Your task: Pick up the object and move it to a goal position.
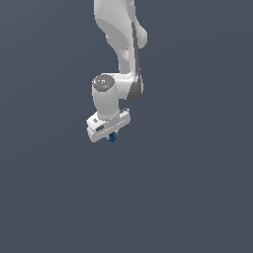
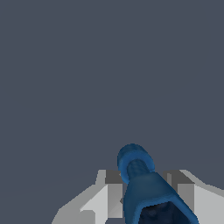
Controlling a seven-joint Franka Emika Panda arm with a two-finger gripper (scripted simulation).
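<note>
White and blocky, the claw (image 1: 111,134) hangs just left of centre in the exterior view, pointing down from the wrist. One small dark-blue object (image 1: 112,138) peeks out beneath it. In the wrist view the same object (image 2: 144,186) fills the lower middle of the frame, a blue elongated piece with a rounded, ribbed tip. Pale grey fingers (image 2: 107,197) press close on either side, so the claw is clamped on the object, not spread.

That grip looks deliberate. Pinched across its narrow body with the long end jutting past the fingertips, the object seems less likely to twist during carrying.

Above the claw, the single white arm (image 1: 121,44) rises to the top edge of the exterior view, its last joint bent so the hand faces down.

Counting what shows: one arm, one claw with two fingers, one object.

Around them lies only flat slate-grey ground; whether any of it is a desk I cannot tell, and no goal marker is visible in either view. My judgement is that pickup is done and the carry to the goal remains.
</note>
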